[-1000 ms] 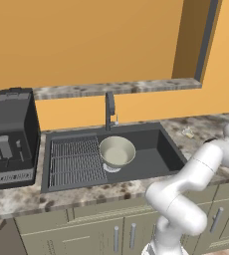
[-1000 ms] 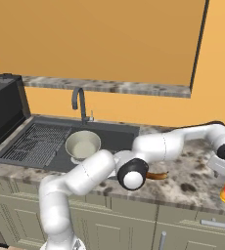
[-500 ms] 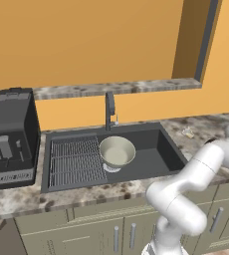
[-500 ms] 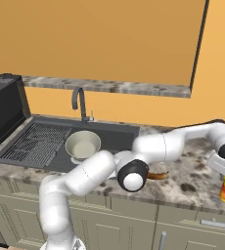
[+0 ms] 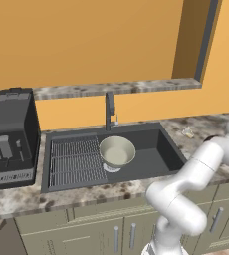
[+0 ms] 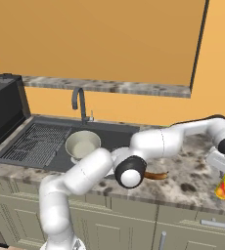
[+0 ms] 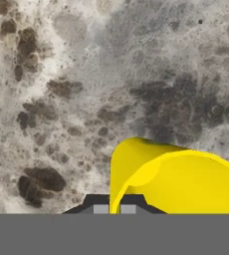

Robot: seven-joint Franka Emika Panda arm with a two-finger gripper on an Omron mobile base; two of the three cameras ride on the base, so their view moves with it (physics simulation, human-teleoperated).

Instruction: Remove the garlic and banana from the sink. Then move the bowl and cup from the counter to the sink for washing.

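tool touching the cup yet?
Touching. In the hand view the tool is shut on the yellow cup's rim, with one fingertip on each side of the wall.

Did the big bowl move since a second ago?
No. The bowl sits in the sink right in front of the faucet, same as before.

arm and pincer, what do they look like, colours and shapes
The arm is glossy white, built of thick rounded tube segments with bulging elbows. Its joints are dark: one shows as a black ring around a white cap. The pincer ends in two small dark finger tips with pale grey pads. No cables or markings show.
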